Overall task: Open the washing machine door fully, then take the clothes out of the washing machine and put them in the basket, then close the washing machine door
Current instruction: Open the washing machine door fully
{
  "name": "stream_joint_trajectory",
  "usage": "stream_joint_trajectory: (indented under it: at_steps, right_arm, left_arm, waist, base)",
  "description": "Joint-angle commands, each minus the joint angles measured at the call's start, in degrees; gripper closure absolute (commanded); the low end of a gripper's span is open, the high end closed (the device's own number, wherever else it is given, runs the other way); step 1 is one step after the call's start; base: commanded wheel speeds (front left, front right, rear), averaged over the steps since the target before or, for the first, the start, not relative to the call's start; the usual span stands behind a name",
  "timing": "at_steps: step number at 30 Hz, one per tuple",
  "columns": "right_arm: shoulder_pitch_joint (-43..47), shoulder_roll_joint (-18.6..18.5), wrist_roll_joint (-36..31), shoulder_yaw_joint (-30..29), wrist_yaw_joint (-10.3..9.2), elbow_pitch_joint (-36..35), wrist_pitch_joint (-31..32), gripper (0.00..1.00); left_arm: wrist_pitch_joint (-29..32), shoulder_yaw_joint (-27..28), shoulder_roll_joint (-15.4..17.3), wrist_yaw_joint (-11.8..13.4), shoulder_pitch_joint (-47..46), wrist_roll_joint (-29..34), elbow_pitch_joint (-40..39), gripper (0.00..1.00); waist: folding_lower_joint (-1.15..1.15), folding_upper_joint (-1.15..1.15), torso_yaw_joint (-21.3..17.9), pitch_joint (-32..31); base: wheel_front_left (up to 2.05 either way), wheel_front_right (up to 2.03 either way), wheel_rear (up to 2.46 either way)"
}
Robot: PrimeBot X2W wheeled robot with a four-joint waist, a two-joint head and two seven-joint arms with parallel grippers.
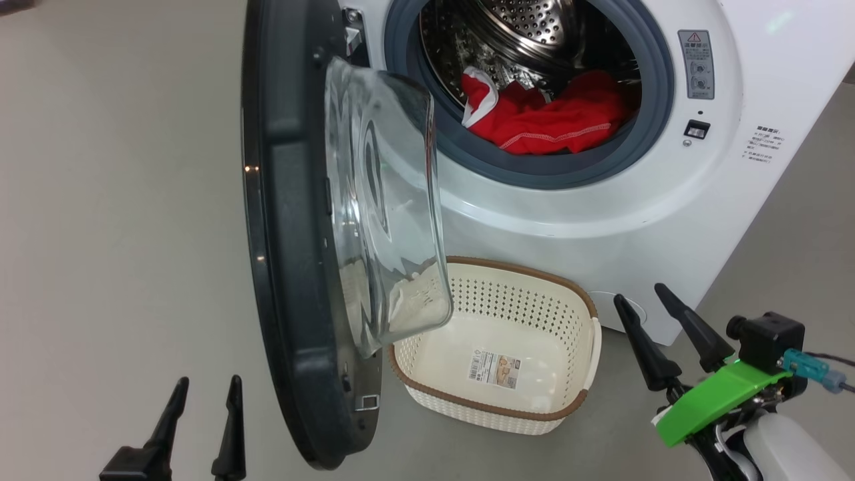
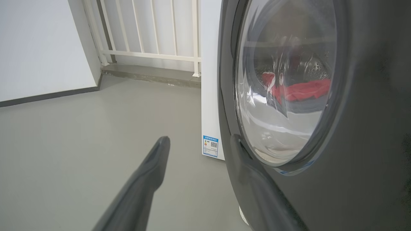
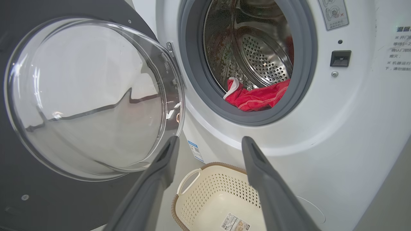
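The washing machine has its door standing about halfway out, with the glass bowl over the basket. I think the door should go wider before anything reaches for the clothes, which lie low in the drum. The left gripper and the right gripper both have their fingers fully apart and hold nothing.

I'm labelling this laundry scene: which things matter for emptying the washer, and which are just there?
For the job: washing machine, its open door, red clothes in the drum, basket.
Just there: white railing, blue label sticker, warning sticker.
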State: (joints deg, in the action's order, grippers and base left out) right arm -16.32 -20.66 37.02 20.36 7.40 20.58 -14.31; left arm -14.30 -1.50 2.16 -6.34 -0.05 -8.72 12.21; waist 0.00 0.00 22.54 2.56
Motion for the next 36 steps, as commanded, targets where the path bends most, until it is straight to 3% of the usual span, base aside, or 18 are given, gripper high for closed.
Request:
stream_joint_trajectory:
  at_steps: [1, 8, 19, 20, 21, 22, 23, 30, 36]
  right_arm:
    - [1.41, 0.6, -2.5, -1.04, 0.09, -2.22, -0.68, 0.0]
    - [5.69, 2.87, -8.06, -5.07, 0.09, -3.01, -0.68, 0.0]
    - [7.72, 4.25, -11.1, -7.62, 0.09, -2.39, -0.68, 0.0]
    - [7.66, 4.28, -11.3, -7.72, 0.09, -2.55, -0.68, 0.0]
    - [7.66, 4.39, -11.5, -7.79, 0.09, -2.72, -0.69, 0.0]
    - [7.69, 4.51, -11.64, -7.84, 0.09, -2.84, -0.69, 0.0]
    - [7.71, 4.57, -11.81, -7.88, 0.09, -3.03, -0.69, 0.0]
    - [8.05, 4.68, -11.89, -8.29, 0.09, -3.75, -0.69, 0.0]
    - [8.14, 4.59, -11.81, -8.29, 0.09, -3.82, -0.69, 0.0]
  left_arm:
    - [-0.7, 2.02, 0.72, -0.34, -1.52, 0.14, -1.54, 0.0]
    - [-0.7, 1.72, 0.72, -0.22, -1.11, -0.13, -1.78, 0.0]
    - [-0.7, 1.34, 0.72, 0.17, -1.2, -0.8, -2.45, 0.0]
    - [-0.7, 1.46, 0.72, 0.15, -1.23, -0.95, -2.69, 0.14]
    - [-0.7, 1.69, 0.72, 0.17, -1.26, -1.24, -3.07, 0.65]
    - [-0.7, 2.01, 0.72, 0.18, -1.27, -1.85, -3.56, 0.91]
    - [-0.7, 2.39, 0.72, 0.18, -1.31, -2.6, -4.13, 1.0]
    - [-0.7, 6.31, 0.72, 0.18, -3.7, -10.21, -14.97, 1.0]
    - [-0.7, 2.67, 0.72, -0.02, -4.66, -9.37, -29.76, 1.0]
  waist:
    - [0.0, 0.0, 0.07, -0.05]
    - [0.0, 0.0, 0.24, -0.14]
    - [0.0, 0.0, 0.04, -0.01]
    - [0.0, 0.0, 0.01, -0.07]
    - [0.0, 0.0, 0.0, -0.19]
    - [0.0, 0.0, -0.02, -0.27]
    - [0.0, 0.0, 0.0, -0.39]
    - [0.0, 0.0, 0.55, -1.02]
    - [0.0, 0.0, 0.66, -1.56]
  base:
    - [0.0, 0.0, 0.0]
    - [0.0, 0.0, 0.0]
    - [0.0, 0.0, 0.0]
    - [0.0, 0.0, 0.0]
    - [0.0, 0.0, 0.0]
    - [0.0, 0.0, 0.0]
    - [0.0, 0.0, 0.0]
    - [0.0, 0.0, 0.0]
    - [0.0, 0.0, 0.0]
